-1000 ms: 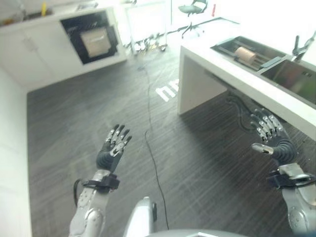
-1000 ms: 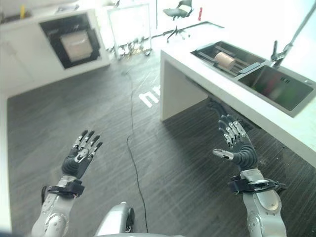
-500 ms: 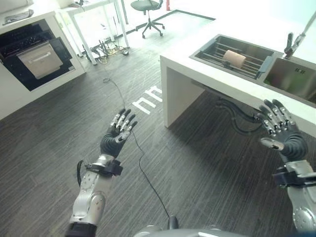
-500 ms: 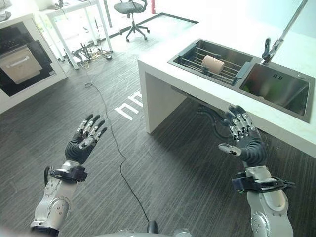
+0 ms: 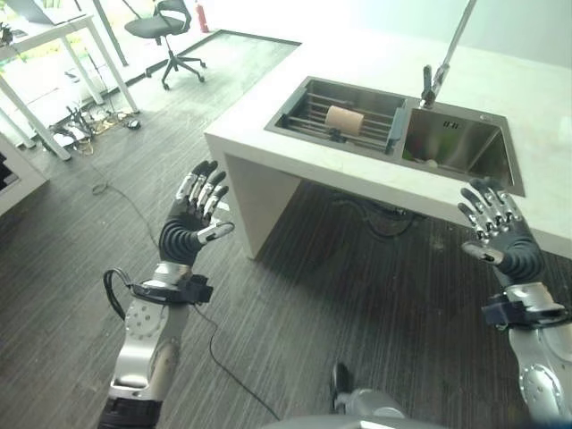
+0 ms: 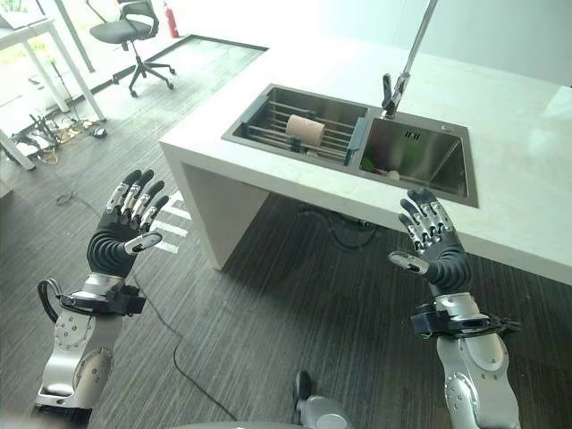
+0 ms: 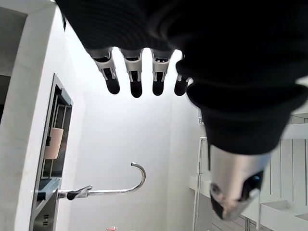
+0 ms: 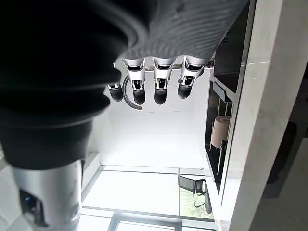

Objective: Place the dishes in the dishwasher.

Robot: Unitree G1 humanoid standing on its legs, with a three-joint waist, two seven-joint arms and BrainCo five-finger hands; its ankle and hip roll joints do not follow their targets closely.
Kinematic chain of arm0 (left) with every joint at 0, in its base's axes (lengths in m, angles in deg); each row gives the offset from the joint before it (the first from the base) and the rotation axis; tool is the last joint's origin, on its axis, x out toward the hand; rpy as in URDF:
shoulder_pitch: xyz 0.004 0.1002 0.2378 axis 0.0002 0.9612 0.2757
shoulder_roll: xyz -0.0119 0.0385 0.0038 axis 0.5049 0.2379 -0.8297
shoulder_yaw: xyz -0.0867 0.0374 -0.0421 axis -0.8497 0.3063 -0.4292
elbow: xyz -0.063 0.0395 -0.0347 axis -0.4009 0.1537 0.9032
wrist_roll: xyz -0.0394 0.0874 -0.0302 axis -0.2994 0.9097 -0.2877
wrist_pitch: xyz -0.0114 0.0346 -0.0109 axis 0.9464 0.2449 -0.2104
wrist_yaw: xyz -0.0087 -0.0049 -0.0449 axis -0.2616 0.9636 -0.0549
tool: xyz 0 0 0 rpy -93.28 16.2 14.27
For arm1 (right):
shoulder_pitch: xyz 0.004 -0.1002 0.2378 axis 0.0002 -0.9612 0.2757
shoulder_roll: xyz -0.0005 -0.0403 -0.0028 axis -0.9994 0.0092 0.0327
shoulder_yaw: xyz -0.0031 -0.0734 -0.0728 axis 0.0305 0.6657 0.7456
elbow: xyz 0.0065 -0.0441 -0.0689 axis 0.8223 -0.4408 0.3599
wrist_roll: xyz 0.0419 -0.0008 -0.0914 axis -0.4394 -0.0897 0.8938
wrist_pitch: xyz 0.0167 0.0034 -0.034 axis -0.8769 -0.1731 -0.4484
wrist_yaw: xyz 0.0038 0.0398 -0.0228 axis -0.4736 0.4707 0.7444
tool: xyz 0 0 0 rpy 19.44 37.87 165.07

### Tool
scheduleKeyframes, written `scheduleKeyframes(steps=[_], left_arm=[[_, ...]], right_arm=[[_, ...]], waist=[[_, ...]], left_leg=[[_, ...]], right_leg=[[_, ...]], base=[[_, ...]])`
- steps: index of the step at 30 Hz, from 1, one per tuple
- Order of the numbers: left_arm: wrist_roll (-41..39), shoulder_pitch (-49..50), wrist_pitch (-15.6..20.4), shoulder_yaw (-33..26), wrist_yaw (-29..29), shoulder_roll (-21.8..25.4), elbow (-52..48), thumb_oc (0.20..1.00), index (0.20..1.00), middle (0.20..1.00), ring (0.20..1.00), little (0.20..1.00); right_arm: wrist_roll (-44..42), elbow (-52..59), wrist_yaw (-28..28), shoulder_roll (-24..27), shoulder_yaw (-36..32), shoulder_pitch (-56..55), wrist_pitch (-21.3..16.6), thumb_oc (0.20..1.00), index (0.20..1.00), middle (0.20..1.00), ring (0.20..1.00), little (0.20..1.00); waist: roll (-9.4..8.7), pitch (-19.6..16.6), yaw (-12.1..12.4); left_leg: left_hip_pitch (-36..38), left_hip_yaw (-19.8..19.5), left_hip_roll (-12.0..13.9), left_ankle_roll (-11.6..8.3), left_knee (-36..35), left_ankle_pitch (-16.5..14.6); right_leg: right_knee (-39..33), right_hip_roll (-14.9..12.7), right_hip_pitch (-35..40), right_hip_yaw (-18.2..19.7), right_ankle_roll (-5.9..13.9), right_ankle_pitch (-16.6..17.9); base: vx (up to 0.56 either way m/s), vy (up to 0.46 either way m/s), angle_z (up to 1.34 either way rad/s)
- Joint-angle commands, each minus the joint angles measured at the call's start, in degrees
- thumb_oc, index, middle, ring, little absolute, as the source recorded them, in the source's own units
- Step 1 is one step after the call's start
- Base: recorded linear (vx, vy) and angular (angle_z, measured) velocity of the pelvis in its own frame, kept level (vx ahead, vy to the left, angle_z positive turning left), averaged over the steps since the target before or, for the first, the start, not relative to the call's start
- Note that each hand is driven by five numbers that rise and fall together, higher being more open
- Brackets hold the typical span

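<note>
A tan cup (image 5: 344, 120) lies on its side on the wire rack in the left half of the steel sink (image 5: 308, 94). The right basin (image 5: 451, 147) holds a few small things I cannot make out. My left hand (image 5: 183, 237) is open, raised over the dark floor to the left of the counter's corner. Near the counter's front edge, below the right basin, my right hand (image 5: 505, 250) is open too. Neither hand holds anything. The left wrist view shows straight fingers (image 7: 136, 82) with the cup (image 7: 56, 143) far beyond them.
The white counter (image 5: 268, 152) juts into the room, with a tall faucet (image 5: 435, 76) between the basins. Dark wood floor lies under both hands. An office chair (image 5: 165, 27) and white table legs (image 5: 54, 134) stand at the back left.
The camera has swung to the right: the counter and sink now sit in the middle and the dark appliance has slid out at the left. Both hands stay raised and open.
</note>
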Motion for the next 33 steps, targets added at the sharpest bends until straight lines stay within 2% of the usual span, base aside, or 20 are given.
scheduleKeyframes(steps=[1,2,3,5,6,8,9,11,12,13,16,20,22,24,26,27,29,31,32,33], left_arm=[[-2.6,0.3,3.6,-2.7,0.2,1.4,-4.4,1.0,1.0,1.0,1.0,1.0],[-3.7,0.6,3.3,-3.0,-0.3,1.1,-4.3,1.0,1.0,1.0,1.0,1.0],[-4.7,1.2,2.8,-3.1,-1.2,0.2,-4.2,1.0,1.0,1.0,1.0,1.0],[-5.1,1.9,3.1,-3.2,-1.7,-0.6,-4.1,1.0,1.0,1.0,1.0,1.0],[-4.8,2.2,3.4,-3.4,-2.1,-0.9,-4.1,1.0,1.0,1.0,1.0,1.0],[-5.7,2.7,3.5,-4.0,-3.0,-1.0,-4.4,1.0,1.0,1.0,1.0,1.0],[-5.9,3.2,3.7,-4.5,-3.6,-1.0,-4.6,1.0,1.0,1.0,1.0,1.0],[-5.2,4.6,4.6,-4.9,-4.0,-0.8,-4.6,1.0,1.0,1.0,1.0,1.0],[-3.9,5.6,5.1,-5.2,-3.4,-0.8,-4.6,1.0,1.0,1.0,1.0,1.0],[-3.5,6.0,5.7,-5.2,-3.2,-0.6,-4.4,1.0,1.0,1.0,1.0,1.0],[-3.3,6.5,6.5,-5.6,-3.5,-0.5,-4.1,1.0,1.0,1.0,1.0,1.0],[-2.0,5.3,6.8,-6.1,-2.8,0.7,-3.5,1.0,1.0,1.0,1.0,1.0],[-3.1,3.1,5.3,-5.7,-2.7,1.7,-3.2,1.0,1.0,1.0,1.0,1.0],[-2.3,2.3,5.4,-5.6,-3.4,1.5,-3.2,1.0,1.0,1.0,1.0,1.0],[0.1,1.9,5.8,-6.1,-1.8,1.9,-2.7,1.0,1.0,1.0,1.0,1.0],[2.3,1.8,5.9,-6.2,-0.9,1.9,-2.6,1.0,1.0,1.0,1.0,1.0],[7.0,-0.6,4.6,-6.2,3.2,3.8,-3.1,1.0,1.0,1.0,1.0,1.0],[9.6,-2.7,4.2,-5.3,5.3,4.4,-2.9,1.0,1.0,1.0,1.0,1.0],[10.8,-3.4,3.8,-4.6,7.0,4.6,-3.3,1.0,1.0,1.0,1.0,1.0],[10.7,-4.5,2.4,-3.8,8.6,4.8,-3.6,1.0,1.0,1.0,1.0,1.0]], right_arm=[[1.6,2.6,-2.7,1.0,-3.5,1.7,-5.0,1.0,1.0,1.0,1.0,1.0],[1.8,2.6,-2.8,1.0,-3.7,1.4,-5.1,1.0,1.0,1.0,1.0,1.0],[2.2,2.7,-3.3,1.3,-4.0,1.2,-5.4,1.0,1.0,1.0,1.0,1.0],[2.6,2.4,-3.1,1.3,-4.2,1.3,-5.8,1.0,1.0,1.0,1.0,1.0],[2.7,2.3,-3.0,1.3,-4.4,1.6,-5.7,1.0,1.0,1.0,1.0,1.0],[3.5,2.4,-3.3,1.4,-4.5,2.1,-4.9,1.0,1.0,1.0,1.0,1.0],[3.8,2.3,-3.3,1.3,-4.8,2.2,-4.7,1.0,1.0,1.0,1.0,1.0],[3.8,2.7,-2.8,1.1,-5.3,0.8,-5.4,1.0,1.0,1.0,1.0,1.0],[3.2,3.2,-2.0,1.0,-5.8,-0.3,-5.7,1.0,1.0,1.0,1.0,1.0],[2.4,3.2,-1.3,1.4,-6.4,-0.8,-5.8,1.0,1.0,1.0,1.0,1.0],[1.4,3.1,-0.7,2.6,-7.5,-0.5,-5.1,1.0,1.0,1.0,1.0,1.0],[1.5,3.7,-1.2,3.9,-7.4,1.6,-3.6,1.0,1.0,1.0,1.0,1.0],[-2.3,4.5,-1.1,4.1,-8.3,1.0,-2.5,1.0,1.0,1.0,1.0,1.0],[-5.9,4.9,0.7,2.4,-8.8,0.1,-1.9,1.0,1.0,1.0,1.0,1.0],[-4.8,5.0,1.9,0.0,-8.3,-1.2,-2.2,1.0,1.0,1.0,1.0,1.0],[-4.4,5.0,2.2,-0.4,-7.9,-1.0,-1.8,1.0,1.0,1.0,1.0,1.0],[-6.3,5.5,3.4,0.5,-7.6,1.1,-2.1,1.0,1.0,1.0,1.0,1.0],[-6.2,5.4,3.5,1.2,-6.2,3.5,-1.9,1.0,1.0,1.0,1.0,1.0],[-5.6,5.3,3.2,1.3,-5.2,4.8,-1.6,1.0,1.0,1.0,1.0,1.0],[-4.2,5.4,2.4,1.3,-3.3,6.2,-1.0,1.0,1.0,1.0,1.0,1.0]], waist=[[-0.53,-1.1,-0.1],[-0.71,-1.0,-0.2],[-1.12,-0.6,-0.1],[-1.32,-0.1,0.1],[-1.36,0.1,0.3],[-1.09,0.4,0.7],[-0.56,0.1,0.8],[0.57,-0.5,0.9],[1.2,-0.9,1.1],[1.39,-1.2,1.1],[1.67,-1.7,1.3],[2.1,-2.6,2.2],[1.53,-3.1,2.0],[0.89,-3.4,1.9],[0.67,-3.4,1.6],[0.49,-3.5,1.6],[0.2,-3.1,2.0],[0.11,-2.6,2.3],[0.0,-2.3,2.4],[0.15,-2.0,2.4]], left_leg=[[-4.3,2.7,9.2,-0.75,-0.5,2.3],[-5.9,3.0,9.5,-1.16,3.6,2.9],[-8.9,2.9,9.6,-1.63,11.2,3.5],[-12.7,1.7,9.1,-1.62,18.0,4.0],[-14.6,1.4,9.1,-1.12,18.4,3.2],[-14.5,1.8,10.1,-0.81,13.0,2.9],[-13.0,2.0,10.8,-0.76,5.5,3.0],[-10.5,-0.2,12.6,-1.53,-6.5,6.3],[-10.0,-1.5,14.7,-2.5,-12.1,10.2],[-10.5,-1.5,16.1,-3.09,-13.0,11.5],[-12.9,-1.4,17.9,-3.83,-13.0,13.2],[-12.8,-2.6,17.4,-3.59,-13.0,11.9],[-12.1,-2.7,14.9,-2.4,-13.0,10.7],[-11.6,-4.0,12.7,-0.98,-13.0,10.2],[-10.5,-6.4,10.7,1.15,-13.0,9.8],[-10.1,-6.9,10.3,1.43,-13.0,9.6],[-9.1,-6.7,10.7,0.91,-13.0,8.7],[-8.5,-5.2,11.4,0.33,-13.0,7.8],[-8.0,-4.5,11.7,0.13,-13.0,7.2],[-7.4,-3.6,12.8,-0.08,-13.0,6.6]], right_leg=[[0.8,-1.2,2.2,1.3,7.68,-6.8],[1.0,-1.2,2.5,1.2,7.17,-7.1],[1.9,-1.7,2.6,1.4,6.36,-7.7],[3.1,-1.8,2.8,2.4,5.52,-8.4],[3.6,-1.7,3.1,3.5,5.48,-8.9],[3.6,-1.3,4.2,4.9,5.76,-10.0],[3.4,-1.2,4.8,5.4,6.24,-10.8],[3.4,-0.8,5.8,6.9,6.78,-12.2],[2.6,-0.7,6.7,8.2,6.94,-12.3],[2.1,-0.8,7.2,8.4,6.99,-12.6],[1.3,-2.3,9.4,8.3,7.65,-13.4],[2.5,-5.9,10.6,7.5,10.25,-14.5],[4.7,-8.0,10.6,6.6,12.44,-13.7],[10.0,-9.2,7.7,6.6,13.67,-10.5],[19.5,-7.6,2.9,8.8,13.53,-8.2],[20.4,-7.1,1.6,9.2,13.36,-7.5],[12.0,-6.5,0.8,7.6,12.37,-9.1],[6.3,-8.2,0.7,5.5,12.34,-7.2],[4.8,-9.4,0.3,4.6,12.5,-5.0],[4.1,-9.9,0.2,4.6,13.03,-5.0]], base=[[0.18,-0.282,0.11],[0.2,-0.311,0.12],[0.13,-0.208,0.12],[0.15,-0.142,-0.15],[0.23,-0.058,-0.38],[0.26,0.054,-0.53],[0.33,0.161,-0.54],[0.41,0.227,-0.37],[0.4,0.254,-0.41],[0.36,0.259,-0.53],[0.3,0.301,-0.56],[0.35,0.484,-0.54],[0.29,0.512,-0.66],[0.22,0.364,0.05],[0.28,0.308,0.06],[0.26,0.147,0.1],[0.17,-0.037,0.06],[0.06,-0.166,-0.13],[0.07,-0.344,-0.08],[0.08,-0.383,-0.1]])
